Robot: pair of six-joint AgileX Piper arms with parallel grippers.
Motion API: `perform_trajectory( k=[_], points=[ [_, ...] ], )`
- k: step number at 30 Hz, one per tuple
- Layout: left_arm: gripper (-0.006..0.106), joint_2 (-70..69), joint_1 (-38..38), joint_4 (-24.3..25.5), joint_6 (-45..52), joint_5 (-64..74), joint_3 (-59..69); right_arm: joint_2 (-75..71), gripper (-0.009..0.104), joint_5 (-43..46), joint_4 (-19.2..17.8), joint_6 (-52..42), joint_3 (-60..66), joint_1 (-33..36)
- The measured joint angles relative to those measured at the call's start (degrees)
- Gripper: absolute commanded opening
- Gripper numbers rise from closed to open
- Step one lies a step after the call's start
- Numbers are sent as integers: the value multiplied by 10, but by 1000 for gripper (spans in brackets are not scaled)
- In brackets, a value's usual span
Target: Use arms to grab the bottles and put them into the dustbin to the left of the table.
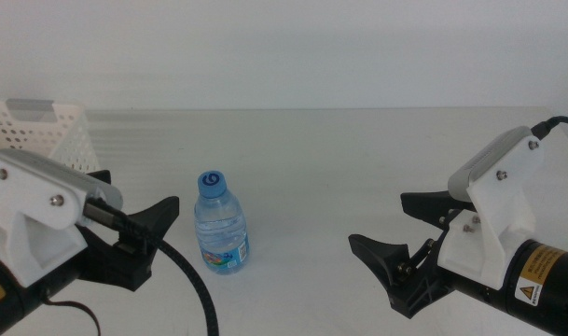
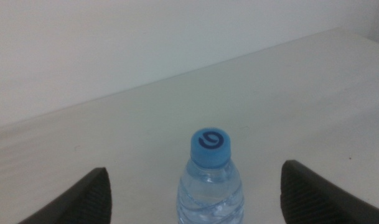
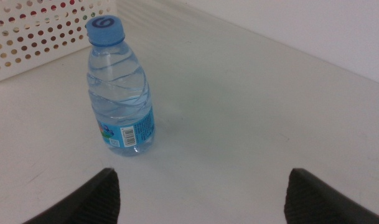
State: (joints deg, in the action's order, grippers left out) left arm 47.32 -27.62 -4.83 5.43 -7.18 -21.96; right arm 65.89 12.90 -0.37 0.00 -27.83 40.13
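A: In the middle view, where is the water bottle (image 1: 220, 223) placed?

B: It is stood upright on the table (image 1: 358, 168), a little in front of the dustbin (image 1: 43, 131) and to its right. The left gripper (image 1: 144, 217) is seen just beside the bottle, on the dustbin's side, with the jaws spread wide and nothing held. The right gripper (image 1: 409, 229) is kept well apart from the bottle, on the far side from the dustbin, also opened wide and empty.

A: And in the left wrist view?

B: The blue cap (image 2: 210, 144) is framed between the two dark jaws, which are set wide; the bottle is not yet touched.

A: What is shown in the right wrist view?

B: The whole bottle is seen near the dustbin wall (image 3: 33, 43), and something red can be made out through the holes. The jaws are wide here too.

A: How is the bottle expected to handle?

B: It looks filled, so some weight is expected for its small size. The thin clear plastic is probably smooth and can be dented. A hold on the ribbed body above the label (image 3: 130, 132) is advised, not on the cap.
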Motion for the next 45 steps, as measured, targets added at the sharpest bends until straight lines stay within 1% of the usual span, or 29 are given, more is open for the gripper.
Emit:
perform_trajectory(
  k=[3, 6, 8, 13, 16, 20, 23, 28, 31, 37, 45],
  points=[
    [87, 8, 1, 0, -1, -22, 15, 0, 72, 0, 0, 0, 0, 0],
    [87, 19, 1, 3, -18, -94, 53, 0, 72, 0, 0, 0, 0, 0],
    [87, 27, 1, 14, -40, -146, 84, 0, 72, 0, 0, 0, 0, 0],
    [87, 71, 1, 76, -91, -277, 150, 0, 72, 0, 0, 0, 0, 0],
    [87, 111, 1, 119, -114, -331, 168, 0, 72, 0, 0, 0, 0, 0],
    [87, 178, 1, 150, -123, -381, 172, 0, 72, 0, 0, 0, 0, 0],
    [88, 232, 1, 151, -124, -431, 172, 0, 72, 0, 0, 0, 0, 0],
    [88, 323, 1, 127, -124, -523, 172, 0, 72, 0, 0, 0, 0, 0],
    [88, 373, 1, 121, -124, -566, 170, 0, 72, 0, 0, 0, 0, 0],
    [88, 446, 1, 115, -129, -577, 159, 0, 72, 0, 0, 0, 0, 0],
    [88, 468, 4, 112, -133, -579, 128, 0, 72, 0, 0, 0, 0, 0]
  ],
)
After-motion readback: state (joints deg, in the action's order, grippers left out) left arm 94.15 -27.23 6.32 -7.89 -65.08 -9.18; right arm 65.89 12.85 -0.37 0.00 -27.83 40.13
